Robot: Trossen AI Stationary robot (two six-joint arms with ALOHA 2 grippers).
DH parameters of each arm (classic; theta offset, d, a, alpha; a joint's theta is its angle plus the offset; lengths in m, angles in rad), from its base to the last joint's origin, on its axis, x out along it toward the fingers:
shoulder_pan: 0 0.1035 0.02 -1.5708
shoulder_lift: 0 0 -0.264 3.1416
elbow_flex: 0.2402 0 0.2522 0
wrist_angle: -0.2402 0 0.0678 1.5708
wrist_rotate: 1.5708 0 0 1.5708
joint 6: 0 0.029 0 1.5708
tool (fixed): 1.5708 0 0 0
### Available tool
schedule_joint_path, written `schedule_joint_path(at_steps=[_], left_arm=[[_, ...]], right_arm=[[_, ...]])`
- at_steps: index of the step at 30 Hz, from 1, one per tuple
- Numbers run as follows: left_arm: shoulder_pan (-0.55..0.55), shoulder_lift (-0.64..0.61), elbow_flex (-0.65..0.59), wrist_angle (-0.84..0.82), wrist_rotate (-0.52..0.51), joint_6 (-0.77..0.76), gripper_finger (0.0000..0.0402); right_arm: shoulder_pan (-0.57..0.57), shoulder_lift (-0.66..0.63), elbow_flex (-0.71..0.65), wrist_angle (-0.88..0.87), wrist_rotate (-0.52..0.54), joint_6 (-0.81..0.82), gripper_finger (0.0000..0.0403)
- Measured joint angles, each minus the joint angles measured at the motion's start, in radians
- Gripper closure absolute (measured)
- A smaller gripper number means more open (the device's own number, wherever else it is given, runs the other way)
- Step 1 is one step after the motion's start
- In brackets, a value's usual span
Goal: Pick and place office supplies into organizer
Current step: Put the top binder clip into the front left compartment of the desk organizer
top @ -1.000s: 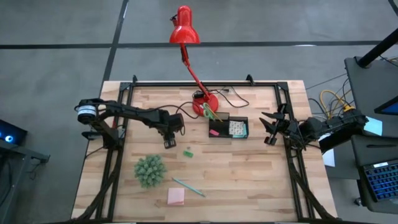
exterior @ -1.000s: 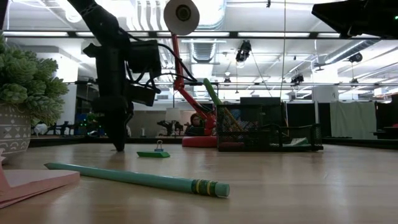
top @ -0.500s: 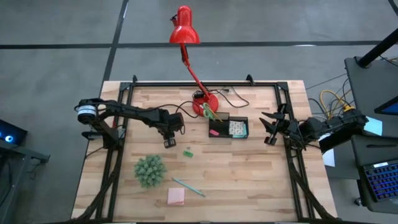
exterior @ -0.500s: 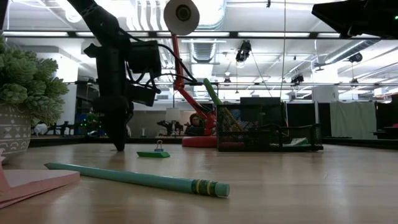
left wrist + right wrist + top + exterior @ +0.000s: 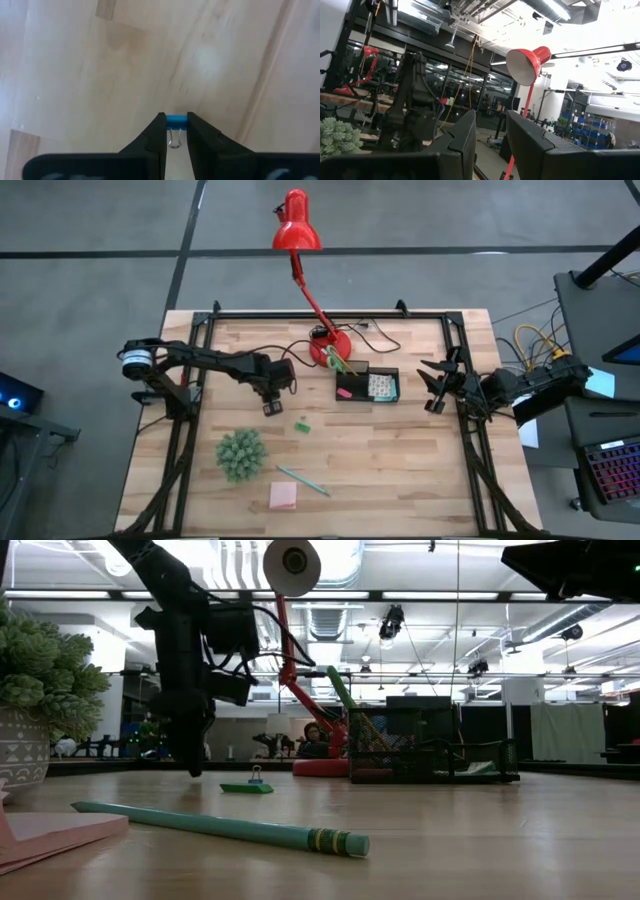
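Two dark left claw (image 5: pixel 175 131) fingers pinching small blue wire-handled binder clip (image 5: pixel 175 120), smooth pale wood table (image 5: pixel 100 75), right claw (image 5: pixel 490 135) parted, empty

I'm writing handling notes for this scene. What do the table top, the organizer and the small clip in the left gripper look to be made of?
Table top: pale wood, matte, visible grain and joined planks. Organizer: black, apparently metal mesh, see-through lattice walls. Clip in the left gripper: blue body, probably painted metal, with shiny wire loops.
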Motion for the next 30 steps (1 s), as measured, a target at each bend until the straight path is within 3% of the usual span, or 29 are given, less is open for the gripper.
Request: schedule_joint_path(at_steps=[16,30], left_arm=[[-0.002,-0.003,0.116,-0.034,0.02,0.069,0.0365],[-0.003,-0.005,0.198,0.271,0.192,0.158,0.0365]], right_arm=[[0.0,0.0,0.0,0.0,0.0,0.0,0.0303],[0.0,0.0,0.0,0.0,0.0,0.0,0.0303]])
